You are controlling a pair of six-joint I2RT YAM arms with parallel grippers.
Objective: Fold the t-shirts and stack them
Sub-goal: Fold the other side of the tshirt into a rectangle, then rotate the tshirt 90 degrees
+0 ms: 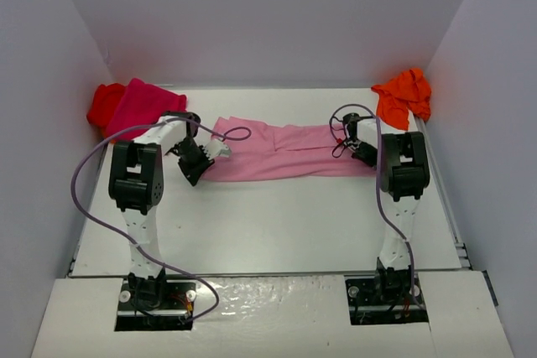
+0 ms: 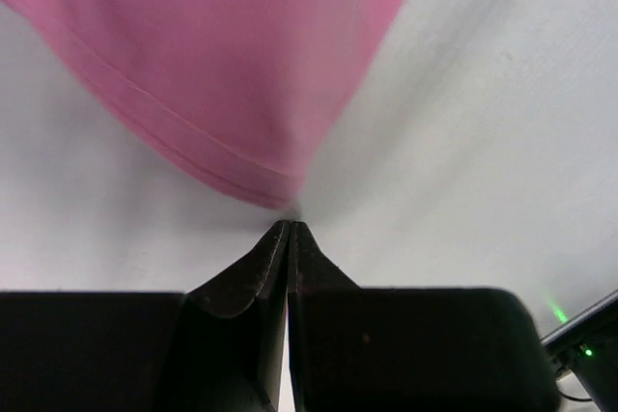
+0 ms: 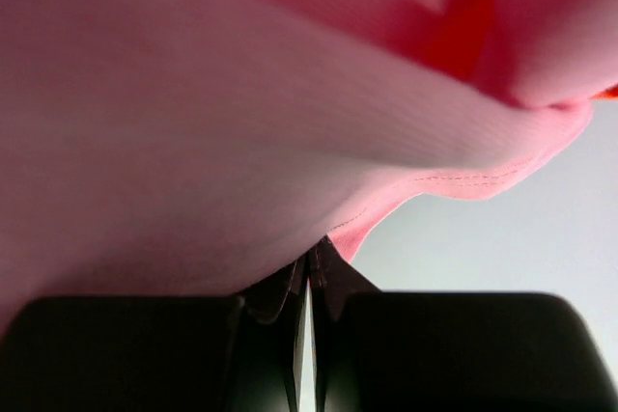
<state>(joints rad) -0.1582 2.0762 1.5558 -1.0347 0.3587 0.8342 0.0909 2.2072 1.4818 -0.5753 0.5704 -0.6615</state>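
- The white table (image 1: 277,232) carries everything; the light pink t-shirt (image 1: 285,153) lies across its far half, drawn out into a long crumpled band running left to right.
- The light pink t-shirt is the largest piece of cloth, and each of its ends meets a gripper.
- The left arm (image 1: 134,175) stands at the near left of the light pink t-shirt and bends in toward its left end.
- The right arm (image 1: 404,165) stands just to the right of the light pink t-shirt and reaches to its right end.
- The magenta t-shirt (image 1: 143,105) sits bunched up beyond and to the left of the light pink t-shirt, in the table's far left corner.
- The orange t-shirt (image 1: 403,96) is crumpled beyond the right end of the light pink t-shirt, in the far right corner.
- The red t-shirt (image 1: 105,105) lies further left than the light pink t-shirt, touching the magenta one on its outer side.
- A purple cable (image 1: 74,178) loops out from the left arm, well to the left of the light pink t-shirt.
- The left gripper (image 2: 290,224) has its fingers pressed together, pinching a corner of the light pink t-shirt, which pulls to a point at the tips.
- The right gripper (image 3: 311,248) also has its fingers pressed together, clamped on a hemmed edge of the light pink t-shirt that drapes over the tips.
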